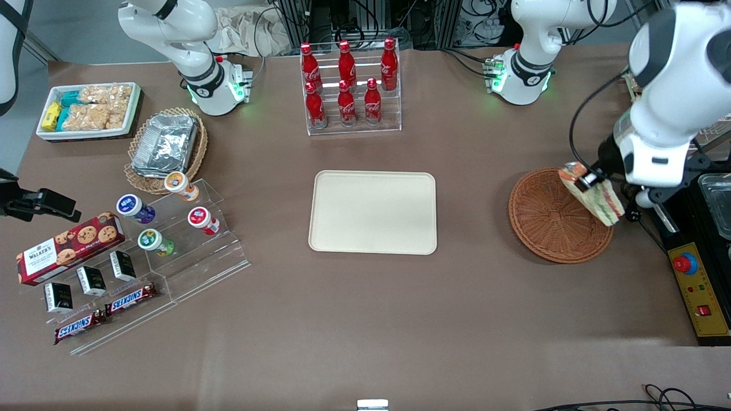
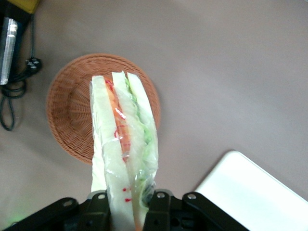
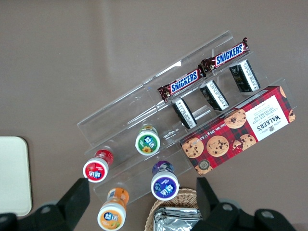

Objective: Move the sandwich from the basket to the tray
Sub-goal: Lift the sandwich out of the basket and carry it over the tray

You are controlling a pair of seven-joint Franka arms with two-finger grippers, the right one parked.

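My left gripper (image 1: 589, 181) is shut on the sandwich (image 1: 594, 195), a plastic-wrapped white-bread wedge with orange, red and green filling, and holds it lifted above the working-arm side of the round reddish-brown wicker basket (image 1: 548, 220). In the left wrist view the sandwich (image 2: 122, 144) hangs between the fingers (image 2: 157, 211), with the empty basket (image 2: 72, 115) below it. The cream rectangular tray (image 1: 373, 212) lies flat at the table's middle, toward the parked arm from the basket; its corner shows in the left wrist view (image 2: 255, 192).
A clear rack of red cola bottles (image 1: 348, 85) stands farther from the camera than the tray. A black control box with a red button (image 1: 699, 285) lies at the working arm's end. Snack displays (image 1: 143, 240), a tan basket of foil containers (image 1: 165, 145) and a white bin (image 1: 88, 108) sit toward the parked arm's end.
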